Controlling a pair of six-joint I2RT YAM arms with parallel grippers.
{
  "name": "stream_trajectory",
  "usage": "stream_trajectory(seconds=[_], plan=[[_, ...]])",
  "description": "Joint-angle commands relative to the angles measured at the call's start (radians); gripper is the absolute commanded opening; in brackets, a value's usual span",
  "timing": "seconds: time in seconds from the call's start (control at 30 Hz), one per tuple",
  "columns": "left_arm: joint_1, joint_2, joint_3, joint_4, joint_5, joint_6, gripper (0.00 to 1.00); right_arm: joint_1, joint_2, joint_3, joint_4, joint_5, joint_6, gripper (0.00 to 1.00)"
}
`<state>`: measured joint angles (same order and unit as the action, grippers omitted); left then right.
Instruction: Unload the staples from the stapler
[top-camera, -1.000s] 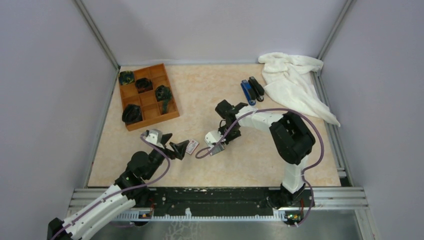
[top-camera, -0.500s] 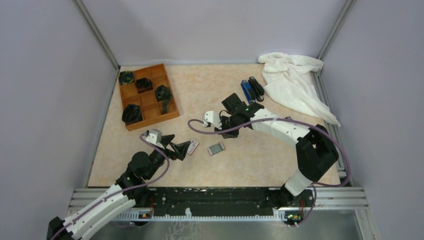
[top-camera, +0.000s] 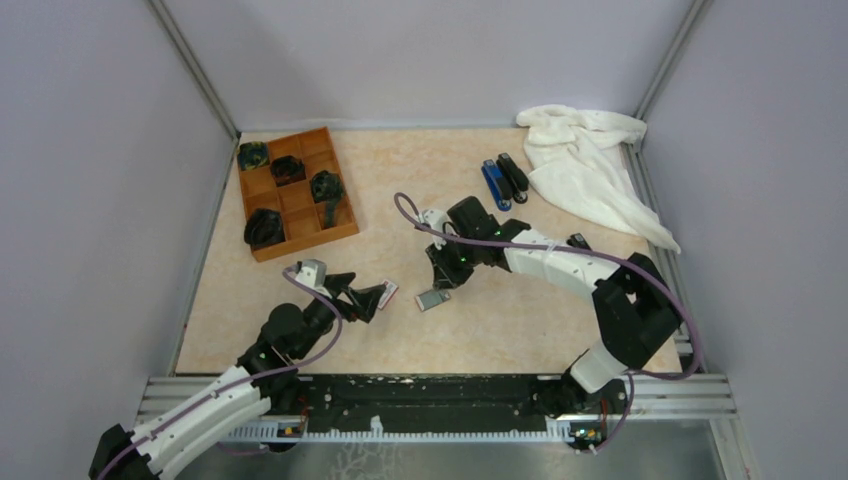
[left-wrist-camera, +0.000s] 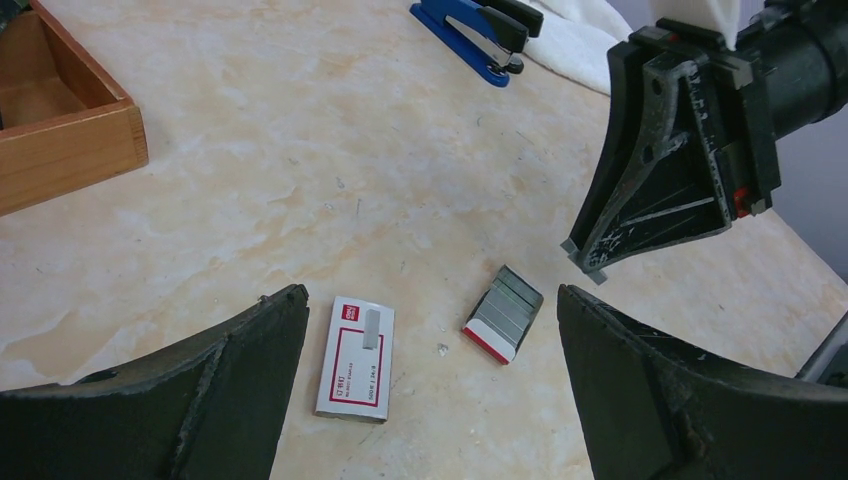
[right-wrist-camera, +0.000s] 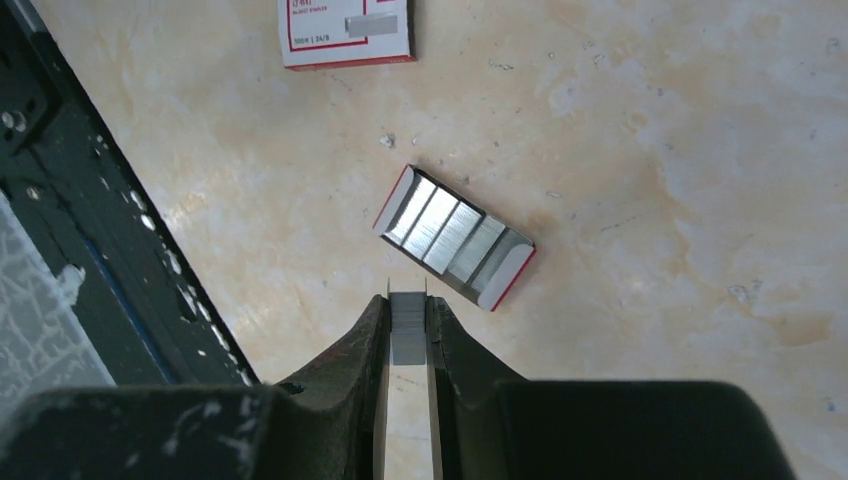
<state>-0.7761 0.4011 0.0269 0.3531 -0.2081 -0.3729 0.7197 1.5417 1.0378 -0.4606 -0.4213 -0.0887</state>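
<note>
Right pincer (right-wrist-camera: 408, 303): clamped on the staples (right-wrist-camera: 408, 338) — poised above the open tray (right-wrist-camera: 455, 237), likely to drop them in.
Left pincer (left-wrist-camera: 430, 297): spread wide, empty.
Stapler (top-camera: 514, 176): far off — beside the towel (top-camera: 585, 170).

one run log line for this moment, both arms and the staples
right gripper: jaws shut on staples, by staple tray | left gripper: jaws open over white-and-red box | black stapler: beside blue stapler

Around the open staple tray (top-camera: 432, 299) on the table (top-camera: 520, 320): the flat box (top-camera: 385, 292) lies just left. The compartment tray (top-camera: 296, 195) sits well behind-left. The stapler (top-camera: 513, 177) and another stapler (top-camera: 492, 184) lie side by side behind-right, the towel (top-camera: 590, 170) farther right.
</note>
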Motion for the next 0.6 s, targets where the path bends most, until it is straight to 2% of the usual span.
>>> stream_trajectory(seconds=[0.0,0.2,0.57], plan=[[0.005,-0.005,-0.014,0.041,0.006,-0.014,0.99,0.029,0.034,-0.015,0.122,-0.027,0.189,0.02],[0.005,0.0,-0.021,0.052,-0.003,-0.018,0.99,0.068,0.078,-0.003,0.152,0.016,0.246,0.02],[0.005,0.015,-0.024,0.058,-0.008,-0.018,0.99,0.101,0.144,0.025,0.12,0.191,0.287,0.02]])
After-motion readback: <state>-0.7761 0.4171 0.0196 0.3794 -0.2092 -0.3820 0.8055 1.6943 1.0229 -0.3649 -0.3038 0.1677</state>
